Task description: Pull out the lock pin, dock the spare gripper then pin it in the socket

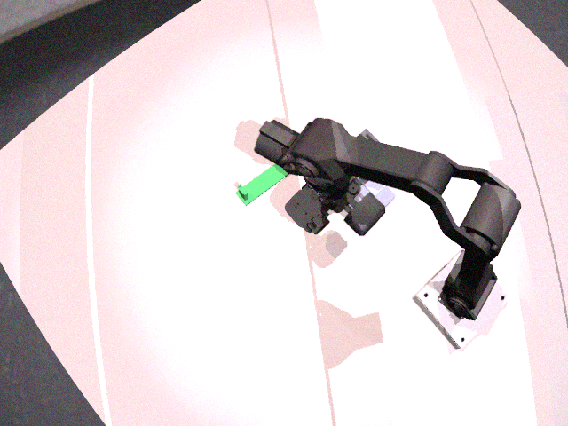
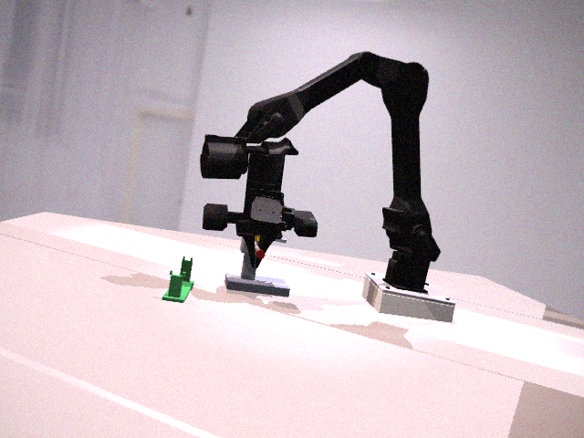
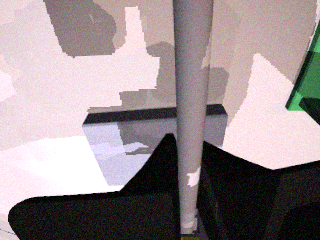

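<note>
My gripper is shut on the lock pin, a grey rod that runs up the wrist view. Its red end shows at the fingers in the exterior view. A small yellow part sits behind the fingers. The mount's pale grey base lies flat, and its upright post stands just behind the fingers. A grey part, the mount's flat base, shows past the arm. The socket is mostly hidden; whether the pin is in it I cannot tell.
A green cradle with two uprights stands beside the mount and looks empty in the exterior view. Its edge shows at the right of the wrist view. The arm's white base plate is farther off.
</note>
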